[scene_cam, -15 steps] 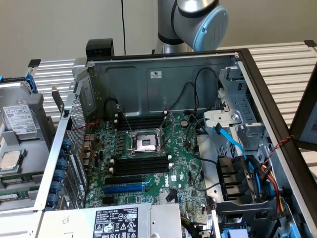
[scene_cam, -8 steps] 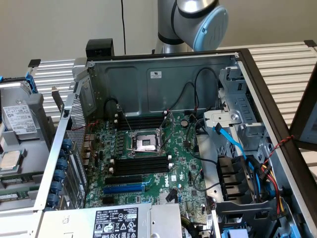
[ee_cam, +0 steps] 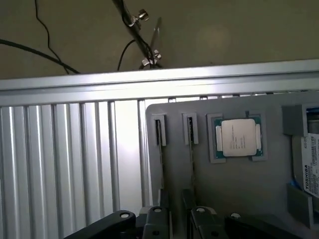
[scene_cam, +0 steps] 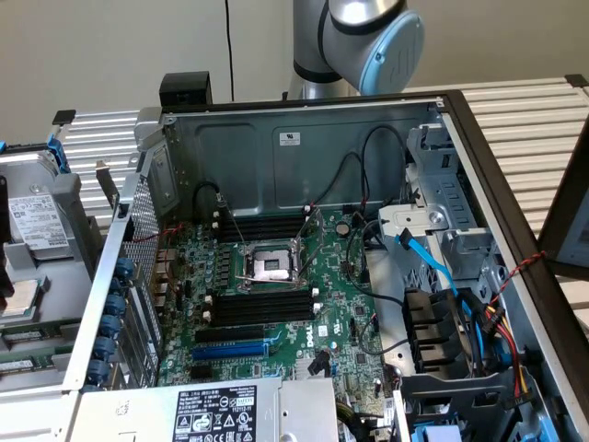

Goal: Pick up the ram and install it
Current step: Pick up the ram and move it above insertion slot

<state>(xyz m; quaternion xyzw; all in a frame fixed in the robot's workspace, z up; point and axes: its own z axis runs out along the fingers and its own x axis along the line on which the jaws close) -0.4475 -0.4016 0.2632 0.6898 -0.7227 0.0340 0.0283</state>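
Tool (ee_cam: 174, 206) open over the parts tray (ee_cam: 239, 184), ram (ee_cam: 160, 154) not gripped
Ribbed aluminium desk (ee_cam: 60, 159), then the matte grey tray: the ram stands on its thin edge in a slotted holder, a second stick (ee_cam: 191, 149) just beside it, tool jaws apart near them and holding nothing. Danger, I'd say: with sticks this thin and close, a slightly off approach could pinch the wrong one or nudge the shiny square processor (ee_cam: 238, 138)
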